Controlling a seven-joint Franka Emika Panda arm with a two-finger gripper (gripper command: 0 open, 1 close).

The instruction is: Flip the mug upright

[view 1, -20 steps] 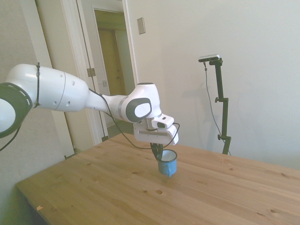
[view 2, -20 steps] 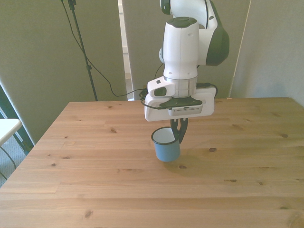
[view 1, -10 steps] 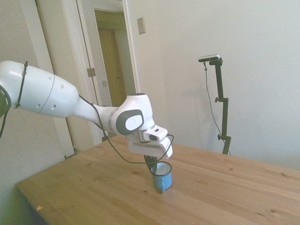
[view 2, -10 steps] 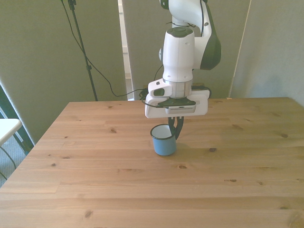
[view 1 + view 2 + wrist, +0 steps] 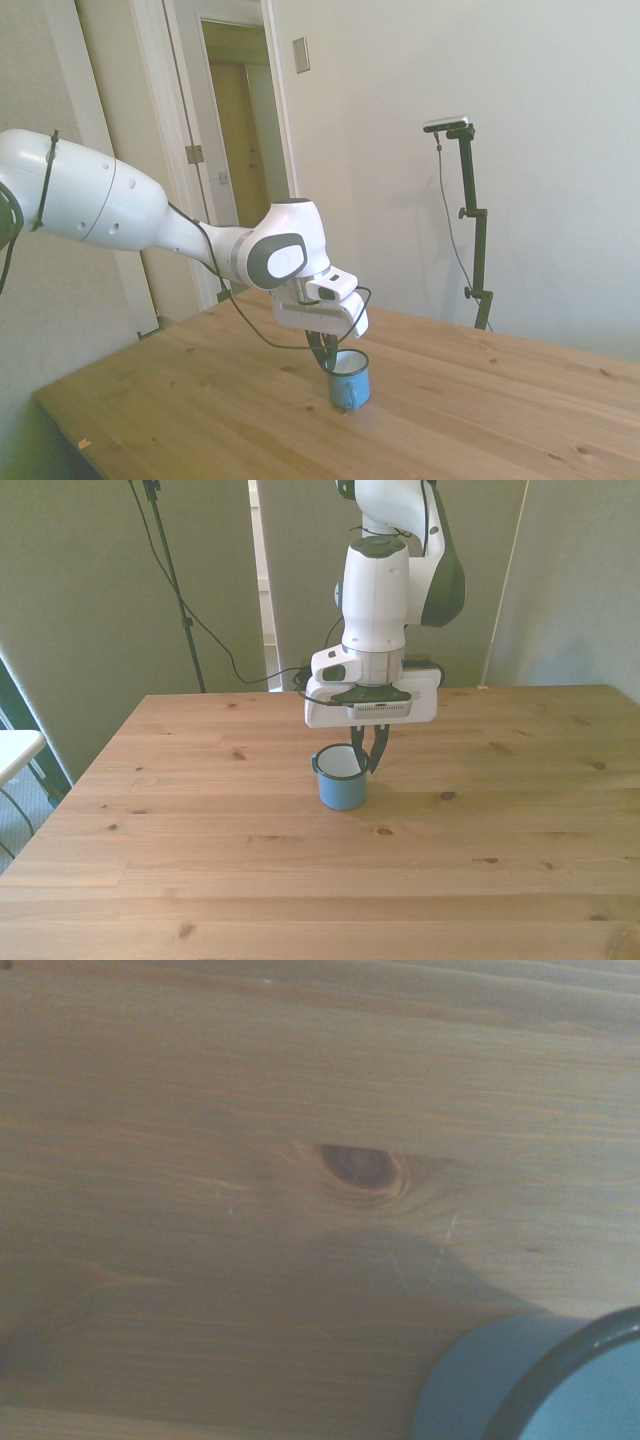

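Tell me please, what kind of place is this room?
Probably an ordinary room in a home or office used as a robot test space: a plain wooden table, an open doorway onto a hallway, bare light walls, and a white arm's gripper over a mug.

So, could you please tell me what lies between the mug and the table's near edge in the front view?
Only bare wood between mug and table edge.

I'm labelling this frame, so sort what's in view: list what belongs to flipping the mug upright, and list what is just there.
Part of the job:
- mug, standing upright on the table, opening up
- end effector, fingers at the mug's rim

Just there:
- wooden table
- open doorway behind the arm in the side view
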